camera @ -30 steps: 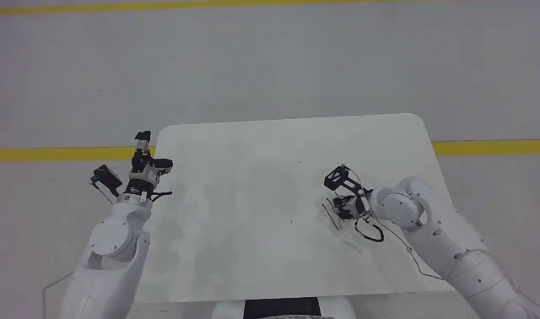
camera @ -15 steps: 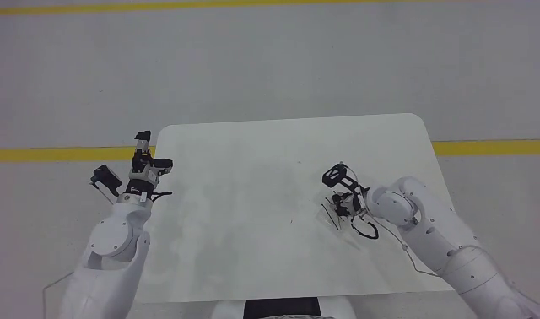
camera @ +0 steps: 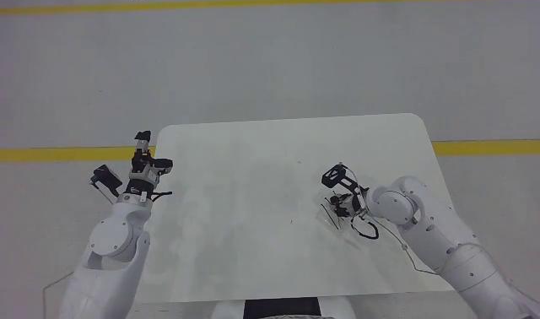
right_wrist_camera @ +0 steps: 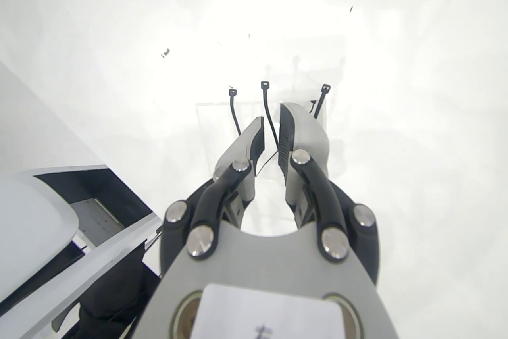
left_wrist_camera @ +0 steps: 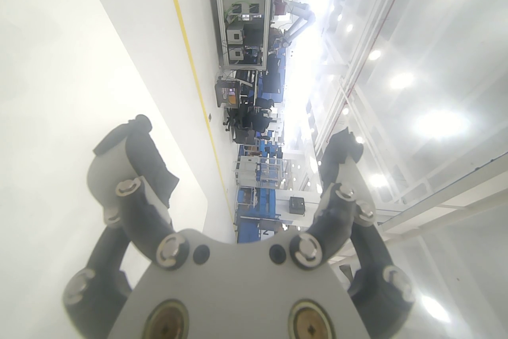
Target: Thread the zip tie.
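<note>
Right claw (right_wrist_camera: 271, 114) has edged in over the desk (camera: 253, 167) — jaws parted, straddling the middle zip tie (right_wrist_camera: 266, 98), not yet closed. Left claw (left_wrist_camera: 242, 132) waits open, empty — pickup appears imminent.

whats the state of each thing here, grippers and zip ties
left gripper, jaws wide open, empty
right gripper, jaws slightly open, nothing clamped
middle zip tie, unthreaded, running between the right gripper's jaws
outer zip ties, unthreaded, standing in the clear holder
</note>
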Robot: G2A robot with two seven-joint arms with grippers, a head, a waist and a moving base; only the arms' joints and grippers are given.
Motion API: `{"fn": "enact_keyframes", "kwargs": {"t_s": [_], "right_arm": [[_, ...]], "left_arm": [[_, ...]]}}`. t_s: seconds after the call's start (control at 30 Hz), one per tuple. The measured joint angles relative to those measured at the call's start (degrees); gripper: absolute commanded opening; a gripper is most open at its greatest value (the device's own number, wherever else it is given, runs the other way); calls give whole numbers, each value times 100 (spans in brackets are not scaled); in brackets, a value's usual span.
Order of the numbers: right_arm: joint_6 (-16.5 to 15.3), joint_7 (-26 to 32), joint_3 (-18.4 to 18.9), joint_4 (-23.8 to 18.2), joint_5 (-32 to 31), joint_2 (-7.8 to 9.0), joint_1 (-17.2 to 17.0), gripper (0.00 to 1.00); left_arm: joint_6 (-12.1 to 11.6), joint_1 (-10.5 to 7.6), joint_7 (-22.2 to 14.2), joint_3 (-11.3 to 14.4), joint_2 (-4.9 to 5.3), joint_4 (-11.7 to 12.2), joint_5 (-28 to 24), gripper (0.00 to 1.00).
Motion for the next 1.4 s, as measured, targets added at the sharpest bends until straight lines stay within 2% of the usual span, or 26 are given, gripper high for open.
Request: {"fn": "enact_keyframes", "kwargs": {"t_s": [0.13,0.37,0.53,0.73,0.97,1.07,1.17,1.4], "right_arm": [[-21,6,-13,42,21,-7,18,0],[-34,1,-11,47,29,-12,31,0],[-25,-4,110,-148,9,26,-77,0],[-94,-39,516,-639,95,140,-391,0],[-366,-215,1274,-1420,472,317,-995,0],[-366,-293,1529,-1688,718,384,-1214,0],[-364,-314,1664,-1830,887,445,-1335,0],[-364,-307,1671,-1834,899,450,-1337,0]], "left_arm": [[0,0,0,0,0,0,0,100],[0,0,0,0,0,0,0,100],[0,0,0,0,0,0,0,100],[0,0,0,0,0,0,0,100],[0,0,0,0,0,0,0,100],[0,0,0,0,0,0,0,100],[0,0,0,0,0,0,0,100],[0,0,0,0,0,0,0,100]]}}
